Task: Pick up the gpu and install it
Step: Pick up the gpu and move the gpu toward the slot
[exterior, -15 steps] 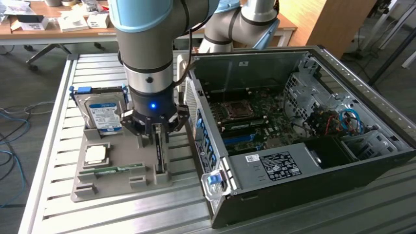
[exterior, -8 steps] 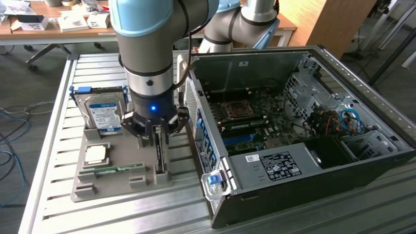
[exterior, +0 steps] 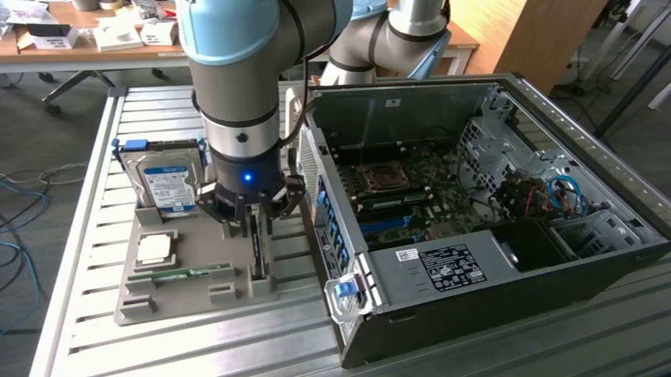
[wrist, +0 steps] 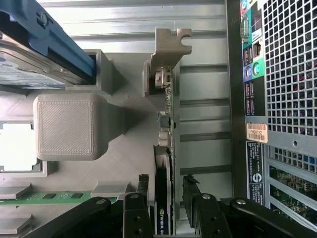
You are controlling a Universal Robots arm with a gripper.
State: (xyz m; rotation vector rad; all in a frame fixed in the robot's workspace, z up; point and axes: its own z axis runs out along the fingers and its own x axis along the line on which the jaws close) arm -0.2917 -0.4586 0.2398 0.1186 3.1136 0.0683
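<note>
- Gripper (exterior: 254,214) was spread wide, one finger on each side of the gpu (wrist: 162,208), not pinching it.
- gpu stood edge-on in its slot of the grey holder (exterior: 184,297), just beside the computer case (exterior: 472,322).
- Risk: closing off-centre could have tilted the thin card or let it slip.
- Metal bracket (wrist: 168,44) might have snagged the holder on lifting.

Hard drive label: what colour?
Mostly white, on the silver hard drive. It shows best in the exterior view.
</note>
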